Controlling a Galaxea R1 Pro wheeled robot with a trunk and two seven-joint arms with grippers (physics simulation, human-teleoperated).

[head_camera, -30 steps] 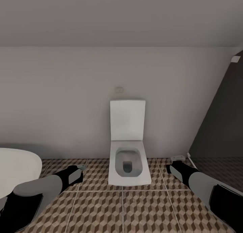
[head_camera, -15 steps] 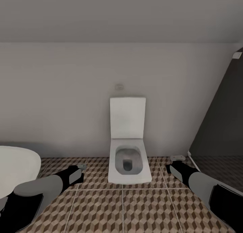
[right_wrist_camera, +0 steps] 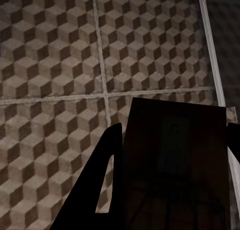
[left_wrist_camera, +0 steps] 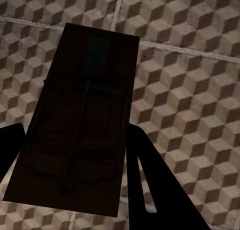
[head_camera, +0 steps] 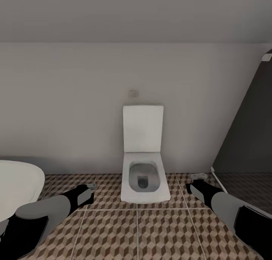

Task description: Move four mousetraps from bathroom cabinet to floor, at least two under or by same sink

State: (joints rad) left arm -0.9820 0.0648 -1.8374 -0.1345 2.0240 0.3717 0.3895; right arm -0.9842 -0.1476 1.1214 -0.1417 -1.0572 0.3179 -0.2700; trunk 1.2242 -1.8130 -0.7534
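You hold a mousetrap [left_wrist_camera: 80,125] in the left gripper [left_wrist_camera: 70,155], another mousetrap [right_wrist_camera: 175,165] in the right gripper [right_wrist_camera: 170,175]; both clamped, neither yet on the bathroom floor [head_camera: 151,230] beneath them.

Both arms held low and forward, each claw gripping a board.

The left claw [head_camera: 90,187] is clamped on a mousetrap [left_wrist_camera: 80,125], its dark fingers [left_wrist_camera: 150,185] flanking the edges; the right claw [head_camera: 196,178] likewise pinches a second mousetrap [right_wrist_camera: 175,165] between its fingers [right_wrist_camera: 102,190].
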